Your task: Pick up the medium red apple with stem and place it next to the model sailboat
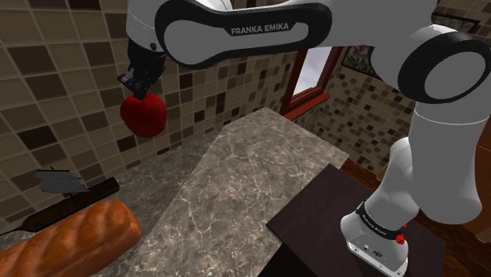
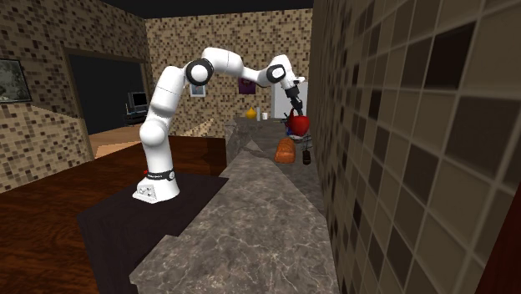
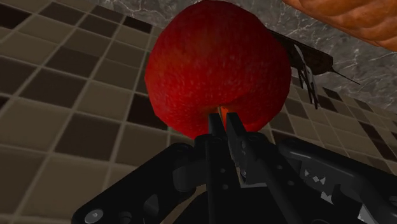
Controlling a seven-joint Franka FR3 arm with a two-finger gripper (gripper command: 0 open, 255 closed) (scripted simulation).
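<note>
Apple [image 1: 143,114], red and round, hangs in the air straight below the black gripper [image 1: 135,88], well above a mottled stone counter [image 1: 236,181]. The gripper's two fingers are pinched almost together on the small stem at the top of the apple, and the fruit dangles from that narrow grip. In the wrist view the apple [image 3: 216,67] sits just past the fingertips of the gripper [image 3: 224,121], with brown and tan wall tiles [image 3: 70,95] beyond it. Lower than the gripper, resting on the counter, is a long orange-brown bread loaf [image 1: 75,236]. A dark model sailboat [image 1: 86,195] lies just beside the loaf, between it and the tiled wall, also well below the gripper. In the second exterior view the white arm reaches over the counter, with the apple [image 2: 299,124] under the gripper [image 2: 294,113] and above the loaf [image 2: 285,150].
</note>
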